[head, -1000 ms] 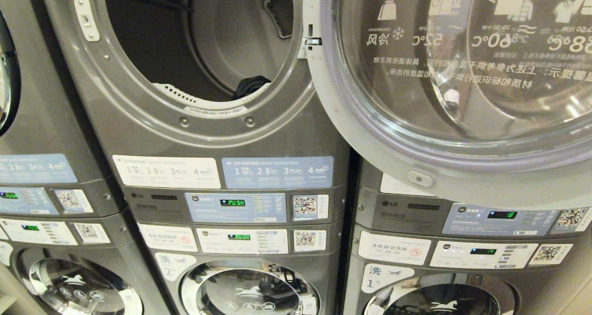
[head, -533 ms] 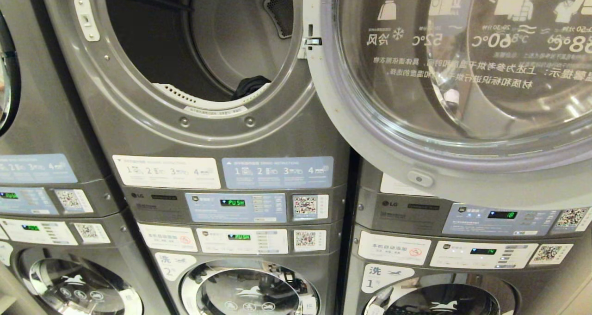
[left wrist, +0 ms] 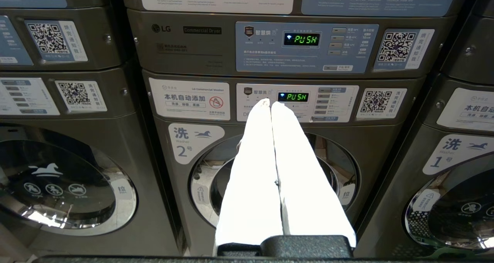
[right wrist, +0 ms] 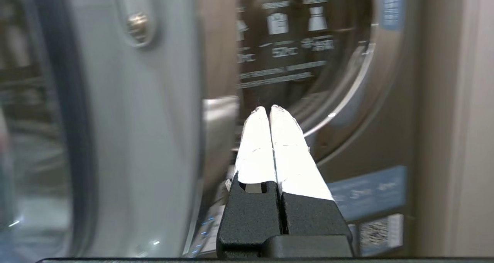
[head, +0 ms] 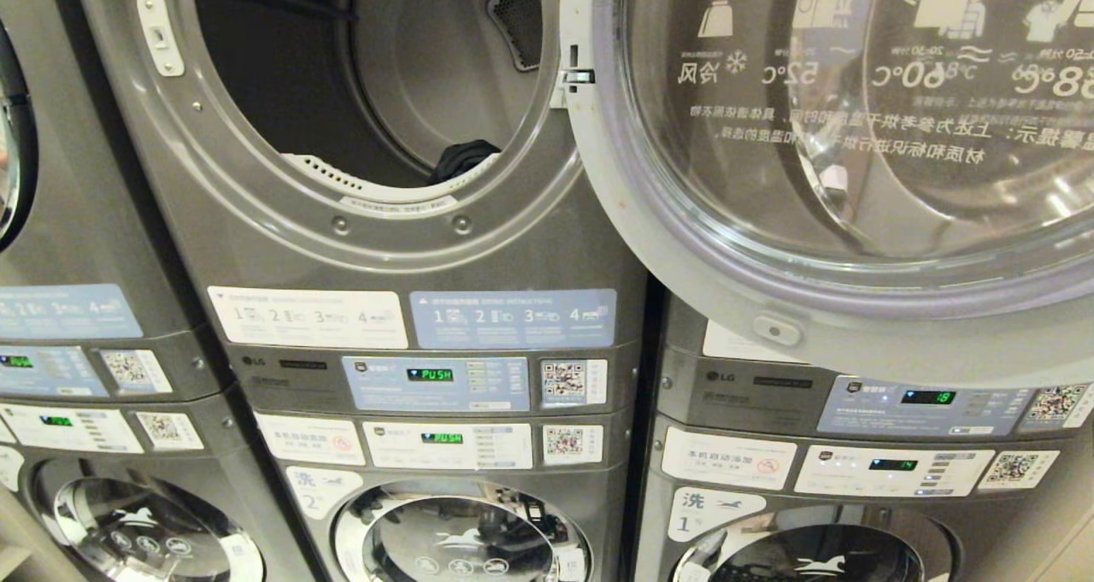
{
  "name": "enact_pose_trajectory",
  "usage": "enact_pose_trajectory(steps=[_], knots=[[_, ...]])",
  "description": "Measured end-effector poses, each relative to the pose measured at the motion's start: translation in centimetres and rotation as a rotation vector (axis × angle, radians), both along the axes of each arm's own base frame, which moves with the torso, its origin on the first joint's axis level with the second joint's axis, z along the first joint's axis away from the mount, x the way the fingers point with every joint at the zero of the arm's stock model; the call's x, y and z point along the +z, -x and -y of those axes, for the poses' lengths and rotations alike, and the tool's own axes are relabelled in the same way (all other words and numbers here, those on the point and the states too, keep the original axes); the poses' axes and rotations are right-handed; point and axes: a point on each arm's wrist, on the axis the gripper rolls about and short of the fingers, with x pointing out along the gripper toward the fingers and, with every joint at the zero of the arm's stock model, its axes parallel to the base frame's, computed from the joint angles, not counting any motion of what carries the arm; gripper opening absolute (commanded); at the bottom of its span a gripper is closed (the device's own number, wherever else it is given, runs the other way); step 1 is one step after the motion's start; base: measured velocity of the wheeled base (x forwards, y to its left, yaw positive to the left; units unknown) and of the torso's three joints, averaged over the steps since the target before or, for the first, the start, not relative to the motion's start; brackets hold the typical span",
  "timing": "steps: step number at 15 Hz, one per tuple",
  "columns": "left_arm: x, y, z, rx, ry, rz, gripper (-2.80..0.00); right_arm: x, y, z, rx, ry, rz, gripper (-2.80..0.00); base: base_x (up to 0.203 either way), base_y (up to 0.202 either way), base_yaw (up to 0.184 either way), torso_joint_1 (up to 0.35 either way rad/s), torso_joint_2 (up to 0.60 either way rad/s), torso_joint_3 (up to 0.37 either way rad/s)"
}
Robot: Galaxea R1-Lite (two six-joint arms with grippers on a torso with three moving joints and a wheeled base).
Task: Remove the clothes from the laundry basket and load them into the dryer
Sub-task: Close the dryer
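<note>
Head view: the dryer (head: 367, 249) stood with its door (head: 820, 308) swung open at the frame's right.
Clothes: a dark garment (head: 463, 158) lay at the drum's front lip (upper centre).
Left gripper (left wrist: 269, 102): fingers pressed together, empty, facing washer 2 (left wrist: 270, 185).
Right gripper (right wrist: 269, 109): fingers together, empty, beside the door's edge.

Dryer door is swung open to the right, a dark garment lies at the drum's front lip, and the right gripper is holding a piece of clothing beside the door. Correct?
Not quite. The right gripper holds nothing: the right wrist view shows its fingers shut on each other, empty, beside the open door. The rest stands: in the head view the door is swung right and the dark garment lies at the drum's front lip.
</note>
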Motion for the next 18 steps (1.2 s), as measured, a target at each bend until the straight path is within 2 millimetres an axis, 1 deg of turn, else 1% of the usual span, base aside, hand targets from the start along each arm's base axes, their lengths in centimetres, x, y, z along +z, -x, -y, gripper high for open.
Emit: enact_pose_trajectory(steps=[3,5,10,15,18], knots=[[0.0,0.0,0.0,0.000,0.000,0.000,-2.80,-0.3,0.1,-0.2,0.068,0.005,-0.001,-2.80,0.000,0.000,0.000,0.000,0.00,0.000],[0.0,0.0,0.0,0.000,0.000,0.000,-2.80,-0.5,0.5,-0.3,0.109,0.021,0.003,-2.80,0.000,0.000,0.000,0.000,0.00,0.000],[0.0,0.0,0.0,0.000,0.000,0.000,-2.80,-1.9,2.3,-1.0,0.300,0.094,0.018,-2.80,0.000,0.000,0.000,0.000,0.00,0.000],[0.0,0.0,0.0,0.000,0.000,0.000,-2.80,-2.6,3.8,-1.7,0.521,0.168,0.041,-2.80,0.000,0.000,0.000,0.000,0.00,0.000],[0.0,0.0,0.0,0.000,0.000,0.000,-2.80,-2.6,3.3,-1.7,0.570,0.171,0.028,-2.80,0.000,0.000,0.000,0.000,0.00,0.000]])
